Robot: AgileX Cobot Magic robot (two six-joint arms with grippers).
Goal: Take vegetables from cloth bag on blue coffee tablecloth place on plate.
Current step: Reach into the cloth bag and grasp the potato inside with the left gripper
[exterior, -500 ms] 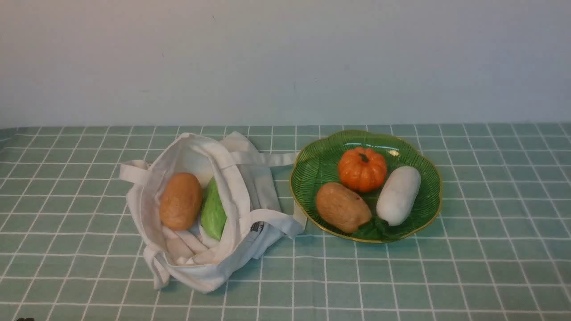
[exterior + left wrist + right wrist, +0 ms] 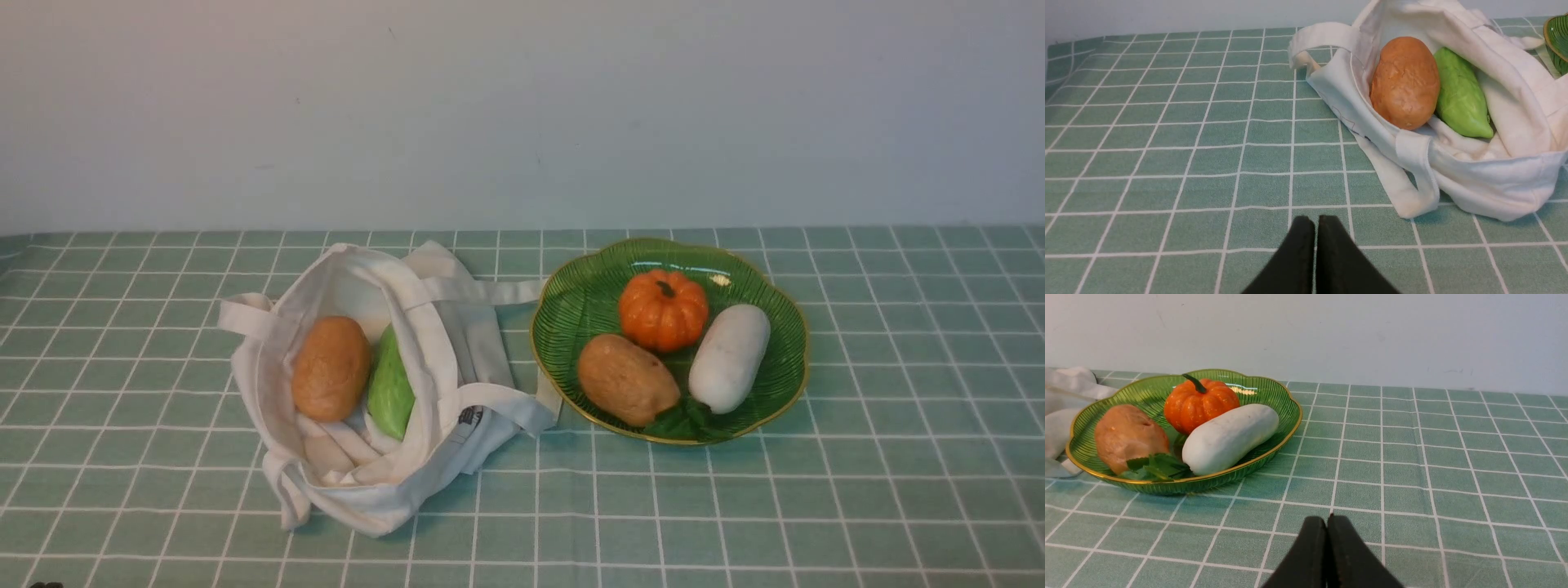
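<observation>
Well, nothing's shifted: the smooth orange-tan potato (image 2: 331,367) lies in the off-white canvas bag (image 2: 453,351); left gripper (image 2: 1315,222) and right gripper (image 2: 1327,522) pressed together, pickup pending.

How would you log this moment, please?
left pincer shut; right pincer shut; potato, green vegetable in cloth bag; neither on plate

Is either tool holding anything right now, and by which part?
Nothing held. The left tool and right tool are both shut, empty; the potato lies in the cloth bag.
</observation>
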